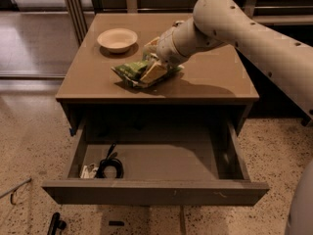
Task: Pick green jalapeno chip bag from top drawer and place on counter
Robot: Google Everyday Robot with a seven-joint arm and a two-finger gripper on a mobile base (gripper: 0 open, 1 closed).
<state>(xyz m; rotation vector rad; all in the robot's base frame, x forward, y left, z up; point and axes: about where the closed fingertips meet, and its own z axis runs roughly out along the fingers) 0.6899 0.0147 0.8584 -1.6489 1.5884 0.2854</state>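
Note:
The green jalapeno chip bag (131, 70) lies crinkled on the counter (205, 80), near its front middle. My gripper (149, 60) is down on the bag, reaching in from the right, and covers the bag's right part. The top drawer (151, 192) is pulled fully out below the counter. Its grey inside shows no bag.
A shallow cream bowl (117, 38) stands on the counter's back left, close to the bag. A coiled black cable (110, 166) with a small white piece lies in the drawer's front left corner. Speckled floor surrounds the table, and a metal frame stands behind it.

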